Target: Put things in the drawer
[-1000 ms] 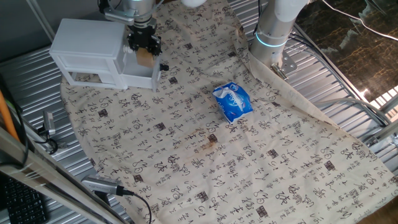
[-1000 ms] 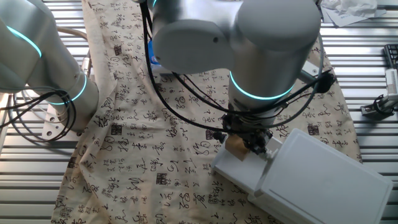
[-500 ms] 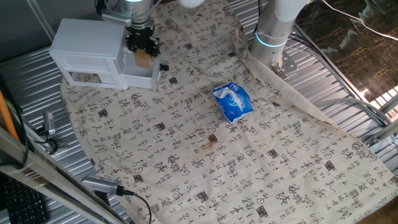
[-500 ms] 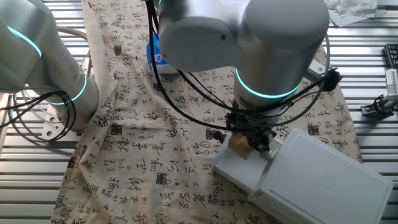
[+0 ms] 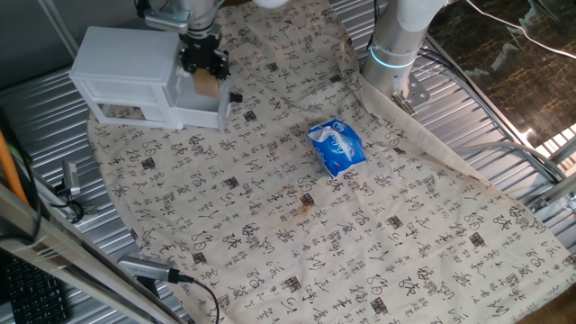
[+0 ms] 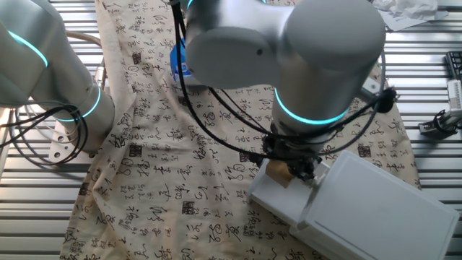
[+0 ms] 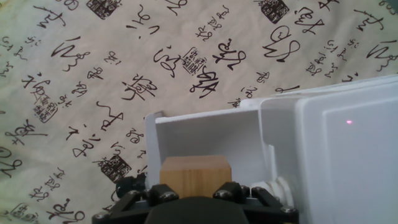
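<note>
Clenched on the block (image 7: pixel 196 175), the claw (image 5: pixel 205 77) is held above the open drawer (image 7: pixel 205 140); release is best made once lowered squarely between the drawer's walls.

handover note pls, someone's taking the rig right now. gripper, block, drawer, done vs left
Gripper: shut on the wooden block, held over the pulled-out drawer of the white cabinet.
Block: between the fingers, above the drawer's open tray; hand view shows it above the tray floor, not yet released.
Drawer: open, dark knob facing out over the calligraphy cloth.
Blue packet: lying on the cloth, well away from the cabinet.
Done: block picked up and brought over the drawer.
Left: lower, release the block into the tray, retract. Whether the packet goes in too is your call.
</note>
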